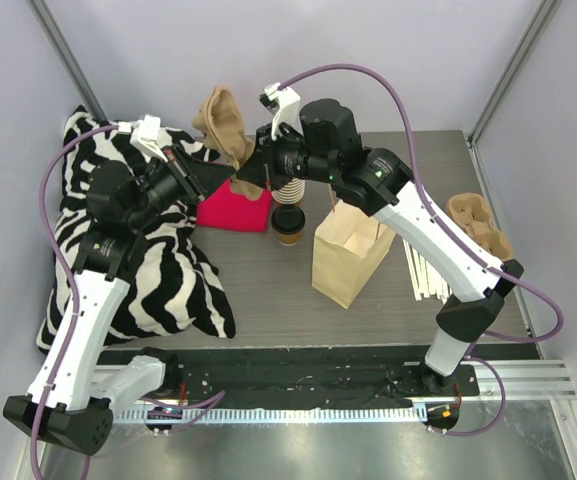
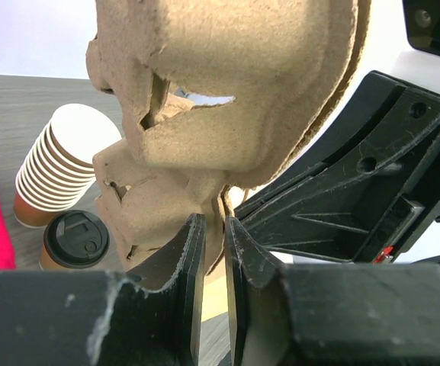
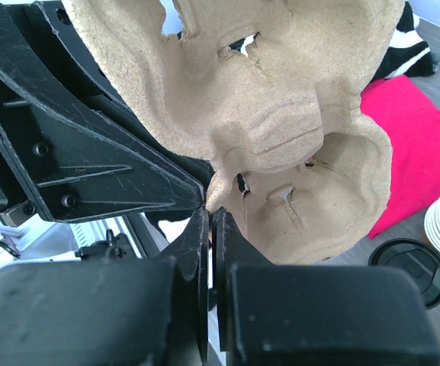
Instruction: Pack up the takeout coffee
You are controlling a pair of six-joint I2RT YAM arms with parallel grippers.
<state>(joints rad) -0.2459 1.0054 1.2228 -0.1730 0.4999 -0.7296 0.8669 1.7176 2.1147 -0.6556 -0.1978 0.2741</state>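
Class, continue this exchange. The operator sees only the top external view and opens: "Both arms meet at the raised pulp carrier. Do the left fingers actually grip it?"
Observer: Not yet. The left wrist view shows the left fingers still slightly open around the lower edge of the pulp carrier.
Operator: And the right?
Observer: The right fingers clamp a thin rim beside a cup well.
Operator: Is it intact?
Observer: No, the right wrist view shows torn slits around its wells.
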